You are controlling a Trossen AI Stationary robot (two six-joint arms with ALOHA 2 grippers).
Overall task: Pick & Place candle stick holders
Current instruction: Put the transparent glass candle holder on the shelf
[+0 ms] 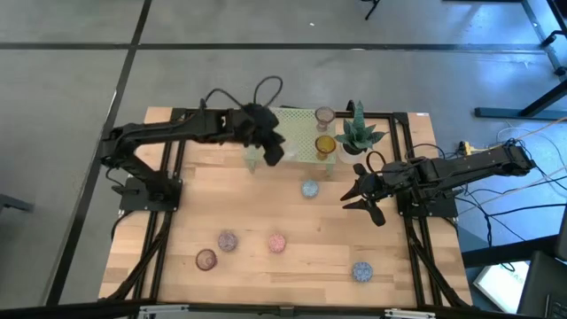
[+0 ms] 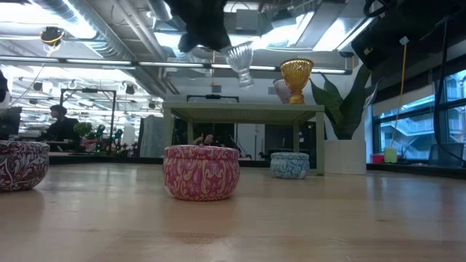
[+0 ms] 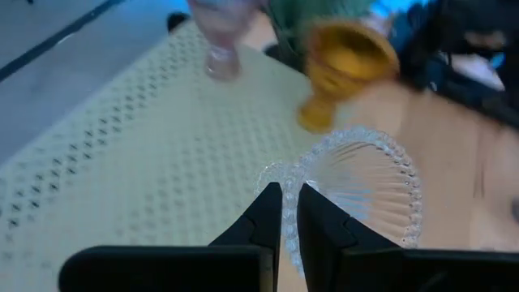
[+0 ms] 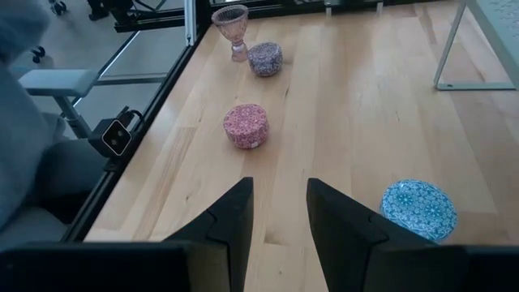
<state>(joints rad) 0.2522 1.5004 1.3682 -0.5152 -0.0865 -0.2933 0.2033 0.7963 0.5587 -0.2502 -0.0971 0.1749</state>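
The left gripper's [image 3: 282, 212] fingers [image 3: 263, 212] are pinching the beaded rim of a clear holder [image 3: 365, 182], hanging above the pale green perforated stand [image 1: 297, 133] near its front edge. On it are standing an amber holder [image 1: 325, 145] and a mauve holder [image 1: 324, 116], beside the potted plant [image 1: 359, 131]. The right gripper [image 1: 361, 197] is waiting partly open and empty over bare wooden table [image 1: 266, 204], a blue holder [image 4: 418, 208] nearby. Open-plan room is showing behind.
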